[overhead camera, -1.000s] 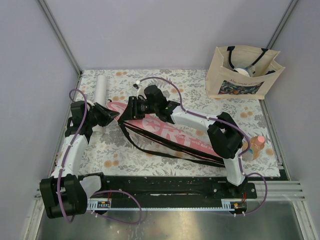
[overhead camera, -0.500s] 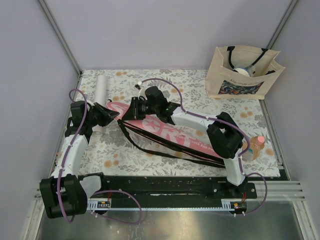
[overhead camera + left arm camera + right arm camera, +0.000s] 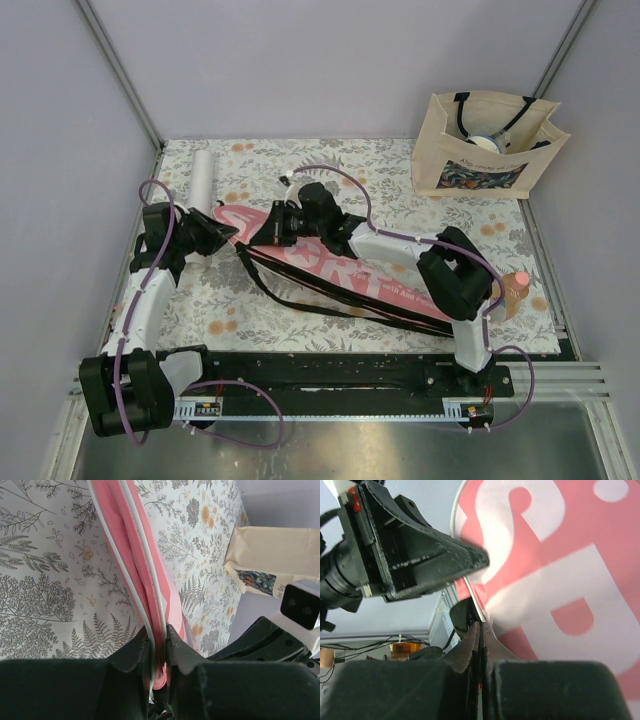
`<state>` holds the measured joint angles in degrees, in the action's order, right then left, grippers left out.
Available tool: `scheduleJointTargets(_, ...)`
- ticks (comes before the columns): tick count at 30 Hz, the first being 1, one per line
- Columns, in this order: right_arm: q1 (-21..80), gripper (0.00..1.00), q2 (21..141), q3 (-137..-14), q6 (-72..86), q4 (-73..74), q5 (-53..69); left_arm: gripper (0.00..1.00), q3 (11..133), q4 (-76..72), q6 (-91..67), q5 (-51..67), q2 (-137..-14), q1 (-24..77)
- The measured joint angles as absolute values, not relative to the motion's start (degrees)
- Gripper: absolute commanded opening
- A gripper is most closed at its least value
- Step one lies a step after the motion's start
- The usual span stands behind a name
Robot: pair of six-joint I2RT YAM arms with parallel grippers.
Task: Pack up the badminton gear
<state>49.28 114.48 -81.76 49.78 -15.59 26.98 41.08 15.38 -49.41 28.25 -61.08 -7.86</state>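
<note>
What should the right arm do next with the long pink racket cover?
Probably draw the right gripper slowly along the white-piped edge of the long pink fabric racket cover, away from the left gripper. The left clamps the cover's end as an anchor; the right is shut at that edge, though whether it pinches a zip pull is hidden.

Matt pink cloth cover (image 3: 131,545), white-piped, between the left gripper's (image 3: 157,632) matt black plastic fingers (image 3: 131,656); smooth printed tablecloth (image 3: 45,595) beneath.

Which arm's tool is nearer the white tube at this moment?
Left. The left tool sits just right of the white tube, clamped on the end of the racket cover. The right tool is further right, over the cover.
</note>
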Motion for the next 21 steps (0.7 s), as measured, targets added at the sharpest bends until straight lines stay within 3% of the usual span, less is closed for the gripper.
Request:
scheduleJointTargets(13, 49.3, 0.0, 87.4, -60.4, 40.4, -4.7, 12.1, 0.0, 50.7, 25.3, -49.1, 22.8, -61.4, -7.9)
scheduleJointTargets(21, 47.6, 0.0, 68.9, -51.4, 35.3, 11.8, -8.8, 0.0, 62.2, 31.3, -46.7, 19.7, -69.3, -10.5)
